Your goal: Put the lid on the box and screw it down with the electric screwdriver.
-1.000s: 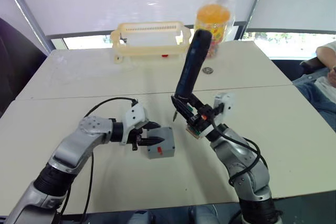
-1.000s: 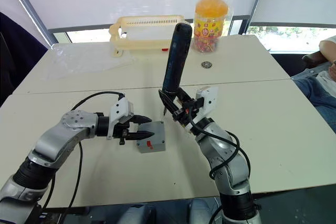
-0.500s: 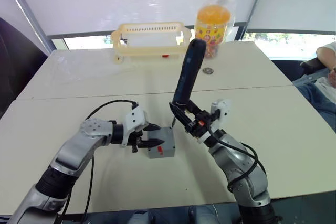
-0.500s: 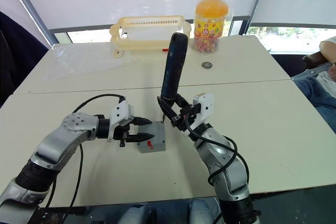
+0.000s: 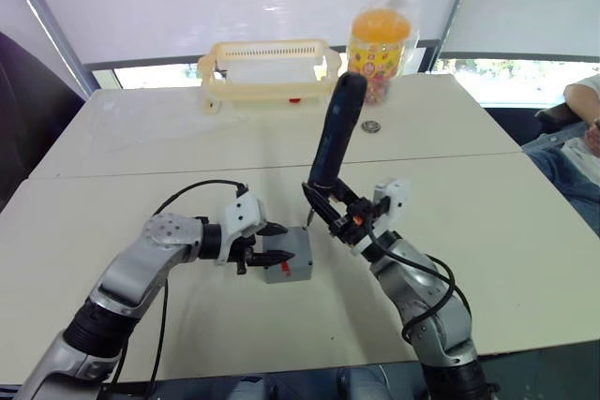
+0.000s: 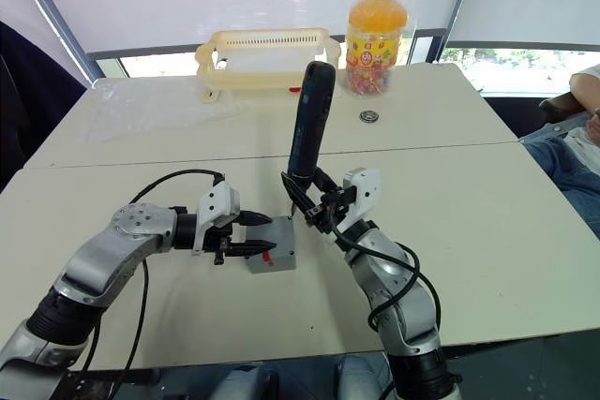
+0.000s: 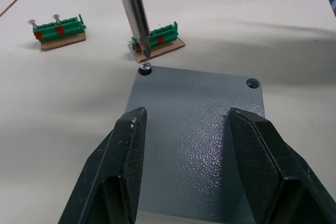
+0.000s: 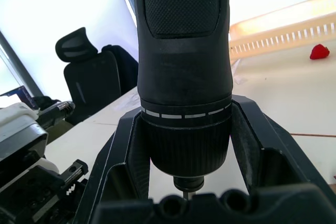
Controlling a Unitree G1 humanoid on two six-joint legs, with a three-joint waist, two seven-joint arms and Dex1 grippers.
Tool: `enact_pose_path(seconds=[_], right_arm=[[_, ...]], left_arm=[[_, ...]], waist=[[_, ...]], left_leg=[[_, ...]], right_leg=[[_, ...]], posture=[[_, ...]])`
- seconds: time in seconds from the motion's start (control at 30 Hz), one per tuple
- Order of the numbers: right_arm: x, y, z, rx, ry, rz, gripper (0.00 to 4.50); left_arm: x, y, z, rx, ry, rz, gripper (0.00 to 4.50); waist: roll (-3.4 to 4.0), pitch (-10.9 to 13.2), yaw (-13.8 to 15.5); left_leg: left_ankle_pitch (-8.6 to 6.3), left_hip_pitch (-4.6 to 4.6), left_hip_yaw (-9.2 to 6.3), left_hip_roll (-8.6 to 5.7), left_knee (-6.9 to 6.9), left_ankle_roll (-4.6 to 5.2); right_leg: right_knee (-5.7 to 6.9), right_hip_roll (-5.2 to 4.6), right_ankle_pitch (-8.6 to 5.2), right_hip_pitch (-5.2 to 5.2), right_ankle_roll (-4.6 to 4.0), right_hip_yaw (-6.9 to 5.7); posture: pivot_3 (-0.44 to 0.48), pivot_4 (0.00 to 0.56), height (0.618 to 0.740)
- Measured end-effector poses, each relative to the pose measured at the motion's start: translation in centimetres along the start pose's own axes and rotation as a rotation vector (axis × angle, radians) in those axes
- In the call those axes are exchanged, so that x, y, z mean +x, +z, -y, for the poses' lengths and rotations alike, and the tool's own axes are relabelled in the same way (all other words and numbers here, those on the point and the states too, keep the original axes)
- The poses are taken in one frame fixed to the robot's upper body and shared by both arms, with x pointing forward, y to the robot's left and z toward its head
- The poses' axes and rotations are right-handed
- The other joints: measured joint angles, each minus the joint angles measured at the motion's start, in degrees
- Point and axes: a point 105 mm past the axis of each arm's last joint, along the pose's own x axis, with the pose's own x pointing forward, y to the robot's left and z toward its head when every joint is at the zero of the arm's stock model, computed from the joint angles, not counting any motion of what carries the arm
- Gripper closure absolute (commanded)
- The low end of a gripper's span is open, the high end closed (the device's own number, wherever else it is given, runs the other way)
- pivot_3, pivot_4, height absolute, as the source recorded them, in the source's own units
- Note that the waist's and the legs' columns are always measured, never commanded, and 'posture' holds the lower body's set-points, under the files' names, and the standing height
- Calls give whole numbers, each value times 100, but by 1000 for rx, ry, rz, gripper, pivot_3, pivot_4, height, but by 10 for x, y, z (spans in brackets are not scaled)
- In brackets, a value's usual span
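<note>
- So the flat grey plastic lid is already sitting on the small grey square plastic box, which is near the middle of the pale surface, with a small red mark on its near side.
- The key bit: the thin metal bit of the long black pen-style electric screwdriver is right on top of a small screw in one corner hole of the lid. The tool's long axis runs nearly upright, top leaning a little away from the robot. The neighbouring corner hole looks empty.
- Right gripper has its jaws clamped around the screwdriver's lower body, forearm angled up from the surface edge toward the box.
- Left gripper comes in from the left, low and level; its jaws are spread apart, reaching over the lid's left side. Can't tell if they're actually pressing on it.
- My guess is it's driving the first screw, so keeping the bit lined up straight over that corner is what matters.
- Two little green terminal blocks sit just beyond the box.
</note>
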Motion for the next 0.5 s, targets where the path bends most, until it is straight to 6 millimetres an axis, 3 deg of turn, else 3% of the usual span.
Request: enact_pose_path(seconds=[0.5], right_arm=[[2, -5, -3, -22, 22, 4, 2753]], left_arm=[[1, -1, 1, -10, 4, 1, 2030]], waist=[[0, 0, -1]], left_leg=[[0, 24, 0, 1, -1, 1]], right_leg=[[-1, 0, -1, 23, 0, 0]], posture=[[0, 150, 740]])
